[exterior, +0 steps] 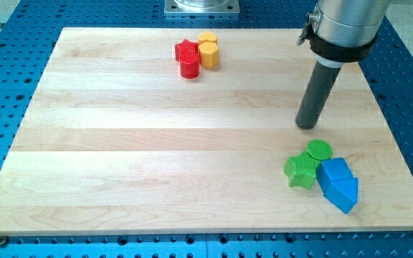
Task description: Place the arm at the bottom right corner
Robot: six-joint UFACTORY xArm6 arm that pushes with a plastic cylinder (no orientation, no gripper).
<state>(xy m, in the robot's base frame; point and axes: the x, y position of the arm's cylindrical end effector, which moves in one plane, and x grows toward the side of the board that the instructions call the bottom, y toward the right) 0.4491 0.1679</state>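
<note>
My tip [307, 125] rests on the wooden board [156, 143] at the view's right, a little above a cluster of blocks. That cluster holds a green round block [320, 150], a green star block [301, 170] and two blue blocks [338, 183] touching each other, near the board's bottom right. The tip stands apart from the green round block, just above and left of it. At the view's top centre sit a red star block [186, 51], a red round block [190, 66] and two yellow hexagon blocks [208, 49], all bunched together.
The board lies on a blue perforated table [6, 86]. A grey metal base [201, 7] stands at the view's top edge. The arm's grey body [343, 25] hangs over the board's top right.
</note>
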